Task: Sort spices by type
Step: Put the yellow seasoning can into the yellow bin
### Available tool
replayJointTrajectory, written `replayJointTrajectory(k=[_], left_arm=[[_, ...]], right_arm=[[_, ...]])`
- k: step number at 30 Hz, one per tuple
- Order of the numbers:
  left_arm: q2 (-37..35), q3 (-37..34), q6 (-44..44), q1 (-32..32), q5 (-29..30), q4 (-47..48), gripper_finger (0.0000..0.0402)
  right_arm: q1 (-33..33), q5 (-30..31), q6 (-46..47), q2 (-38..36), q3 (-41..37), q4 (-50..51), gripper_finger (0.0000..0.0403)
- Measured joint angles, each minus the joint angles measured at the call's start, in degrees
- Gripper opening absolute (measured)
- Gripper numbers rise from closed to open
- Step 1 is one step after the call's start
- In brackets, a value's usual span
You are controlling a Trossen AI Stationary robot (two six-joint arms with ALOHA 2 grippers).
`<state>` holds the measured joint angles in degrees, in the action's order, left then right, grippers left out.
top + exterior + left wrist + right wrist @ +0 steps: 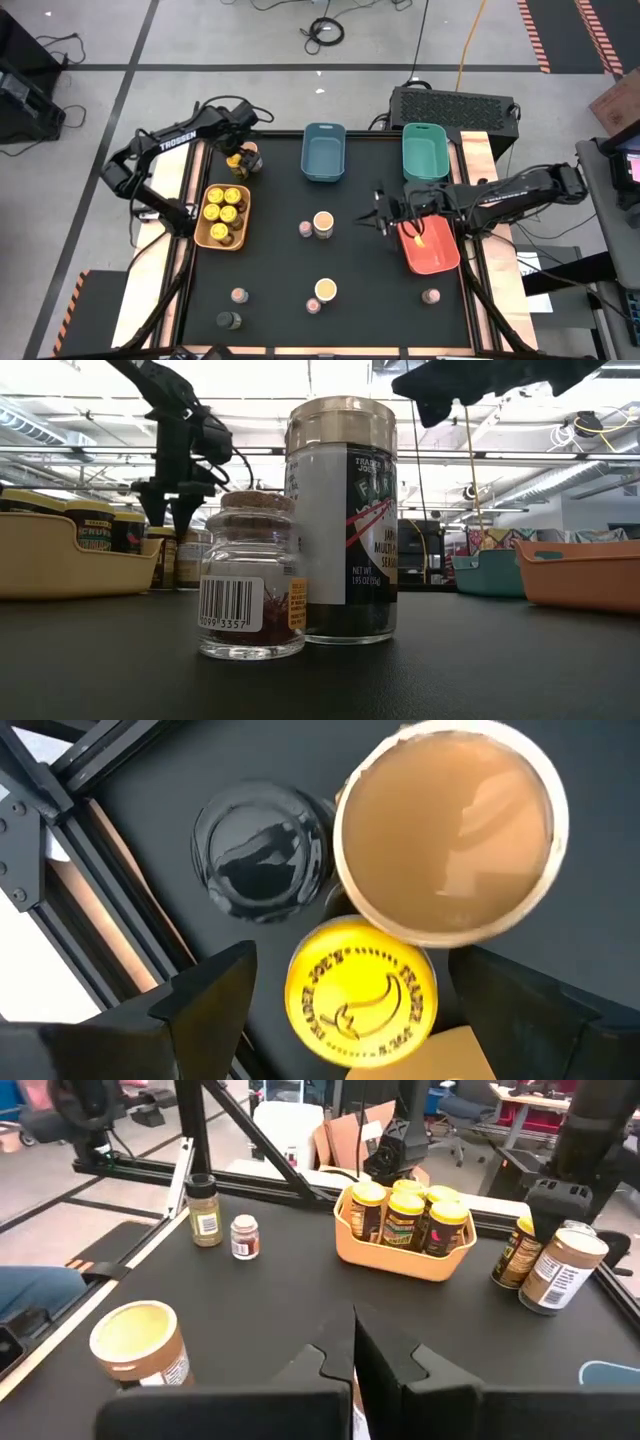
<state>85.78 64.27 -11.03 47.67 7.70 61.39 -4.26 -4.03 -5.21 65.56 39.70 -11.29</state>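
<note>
The left gripper (240,160) hung with its fingers spread wide above a small cluster of jars at about ten o'clock on the black table (280,240), just beyond the rectangular orange plastic bin (243,215) that already held several yellow-lidded jars (222,203). Its wrist camera looked straight down on one more round yellow-lidded spice jar (361,994) framed between the two dark fingers (205,995), touching a wider tan-topped jar (448,828), with a small dark-lidded jar (262,848) close by. To my eye the step in hand was picking that yellow one out and adding it to the orange bin. Doing it well meant dropping squarely over the yellow lid, keeping the far finger clear of the tan-topped neighbour so it wasn't knocked over, then closing only once both fingers sat below the lid's rim. The right gripper (381,210) waited near three o'clock beside the red bin (445,262), fingers pressed together on nothing. Other jars stood scattered around the middle and toward six o'clock.
</note>
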Motion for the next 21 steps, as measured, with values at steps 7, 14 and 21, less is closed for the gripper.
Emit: replayJointTrajectory(k=[7, 14, 21], left_arm=[[2.2, 0.0, 0.0, 0.0, -0.3, 0.1, 0.0331], [3.6, 0.0, 1.4, 0.0, -1.5, 0.7, 0.0299], [3.6, 0.0, 1.4, 0.0, -1.7, 0.7, 0.0234]], right_arm=[[0.1, 0.0, 0.0, 0.3, 0.0, 0.4, 0.0001], [0.1, 0.0, 0.0, 0.3, 0.0, 0.9, 0.0001], [0.1, 0.0, 0.0, 0.3, 0.1, 1.3, 0.0001]])
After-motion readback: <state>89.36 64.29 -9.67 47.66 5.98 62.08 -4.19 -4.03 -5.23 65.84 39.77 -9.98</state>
